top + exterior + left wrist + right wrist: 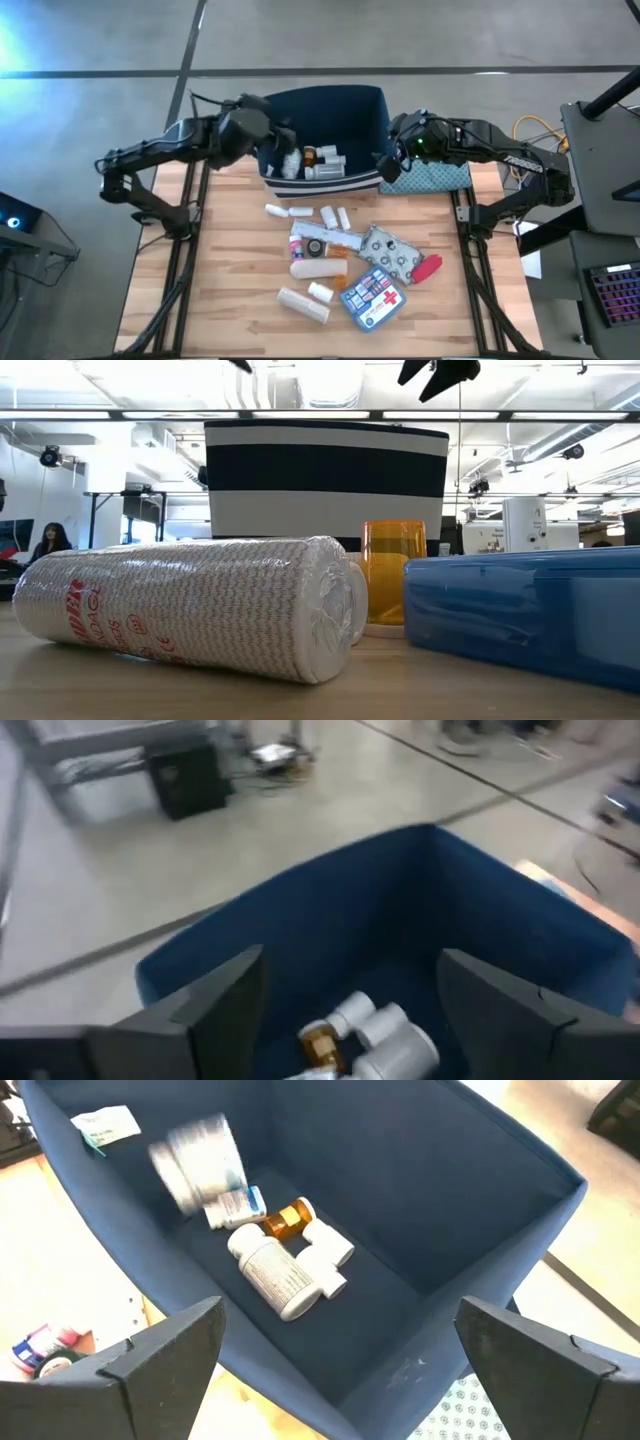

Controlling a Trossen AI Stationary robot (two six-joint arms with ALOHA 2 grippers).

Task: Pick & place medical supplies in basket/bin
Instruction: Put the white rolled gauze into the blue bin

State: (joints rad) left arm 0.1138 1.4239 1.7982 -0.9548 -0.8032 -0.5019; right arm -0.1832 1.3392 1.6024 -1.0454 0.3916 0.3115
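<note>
Pale wood planks make up your desk (230, 290), with the navy bin (330, 105) at its far edge. Your left pincer (345, 995) hangs over the bin's left rim, fingers spread wide and holding nothing; a blurred white bottle (200, 1160) shows in mid-air inside the bin. Your right pincer (335, 1350) hovers at the bin's right rim, fully open, empty. White bottles (285, 1270) and an orange vial (290, 1217) lie on the bin's floor. More supplies (345, 265) sit in front of the bin, their labels too small to read.
</note>
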